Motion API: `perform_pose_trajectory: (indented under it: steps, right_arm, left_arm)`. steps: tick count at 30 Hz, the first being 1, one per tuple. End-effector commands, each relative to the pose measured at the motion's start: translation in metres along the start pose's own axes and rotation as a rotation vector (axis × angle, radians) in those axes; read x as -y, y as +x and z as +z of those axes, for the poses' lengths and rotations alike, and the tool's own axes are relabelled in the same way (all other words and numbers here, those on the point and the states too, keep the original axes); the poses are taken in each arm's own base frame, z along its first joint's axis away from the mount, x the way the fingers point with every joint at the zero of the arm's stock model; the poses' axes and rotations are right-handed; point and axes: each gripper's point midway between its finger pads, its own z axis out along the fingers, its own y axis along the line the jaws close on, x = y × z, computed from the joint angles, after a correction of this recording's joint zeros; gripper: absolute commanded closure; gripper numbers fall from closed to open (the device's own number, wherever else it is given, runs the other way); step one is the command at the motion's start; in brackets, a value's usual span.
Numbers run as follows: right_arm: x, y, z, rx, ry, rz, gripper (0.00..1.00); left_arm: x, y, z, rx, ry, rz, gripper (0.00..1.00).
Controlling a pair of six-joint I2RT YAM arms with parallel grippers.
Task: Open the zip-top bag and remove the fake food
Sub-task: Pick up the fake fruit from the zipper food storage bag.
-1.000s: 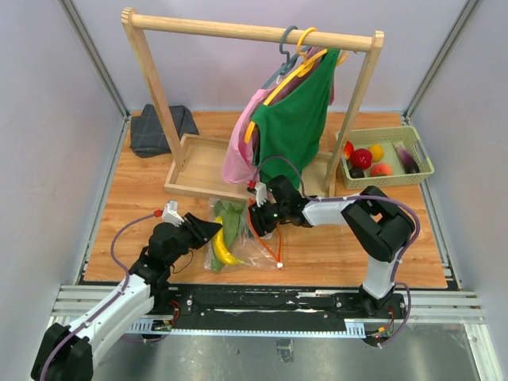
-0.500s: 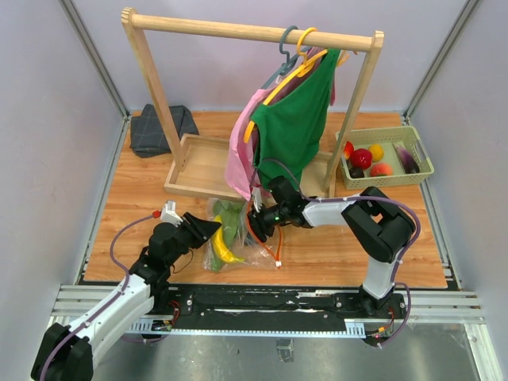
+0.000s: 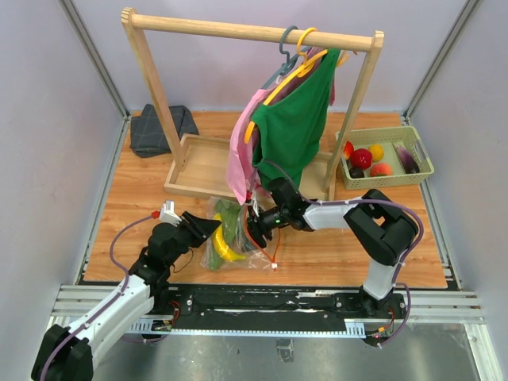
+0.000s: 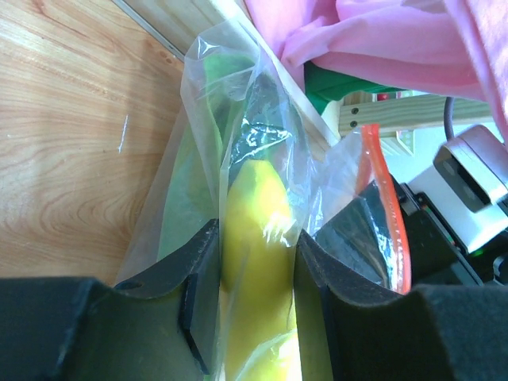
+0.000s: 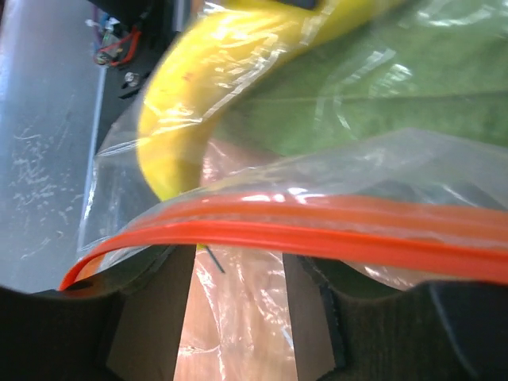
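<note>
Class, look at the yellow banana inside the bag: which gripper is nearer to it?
Left. The left gripper clamps the banana through the zip-top bag; the right gripper sits at the bag's orange zip strip, the banana just beyond.

The bag (image 4: pixel 238 103) is clear, crinkly, glossy plastic with a smooth orange zip strip (image 5: pixel 317 230). The banana (image 4: pixel 254 214) inside is smooth, shiny plastic. At its twelve o'clock hangs soft, matt pink cloth (image 4: pixel 397 40). The table (image 4: pixel 71 159) is grained wood.

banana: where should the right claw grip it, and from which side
Probably grip the banana by its free rounded end, from the right through the zip-top bag mouth: that end lies behind the zip strip; the left claw pinches the other part.
</note>
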Motion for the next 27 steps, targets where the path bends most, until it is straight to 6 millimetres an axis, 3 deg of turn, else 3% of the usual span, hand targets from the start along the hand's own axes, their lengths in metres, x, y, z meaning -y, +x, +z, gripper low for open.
perform_pose_trajectory:
  steps: [1, 19, 24, 27]
  right_arm:
    - [-0.039, -0.013, 0.005, 0.034, -0.135, -0.116, 0.49]
    - [-0.050, -0.004, 0.016, -0.022, -0.156, -0.213, 0.38]
    - [-0.045, -0.006, 0.020, -0.033, -0.121, -0.224, 0.44]
    - [-0.045, -0.011, 0.019, -0.028, -0.118, -0.248, 0.55]
  left_arm:
    - [-0.021, 0.007, -0.001, 0.013, -0.019, -0.014, 0.87]
    - [-0.021, 0.008, -0.002, 0.027, 0.006, -0.066, 0.88]
    - [-0.022, 0.009, -0.002, 0.029, 0.013, -0.088, 0.89]
    - [-0.023, 0.009, -0.002, 0.030, 0.011, -0.092, 0.89]
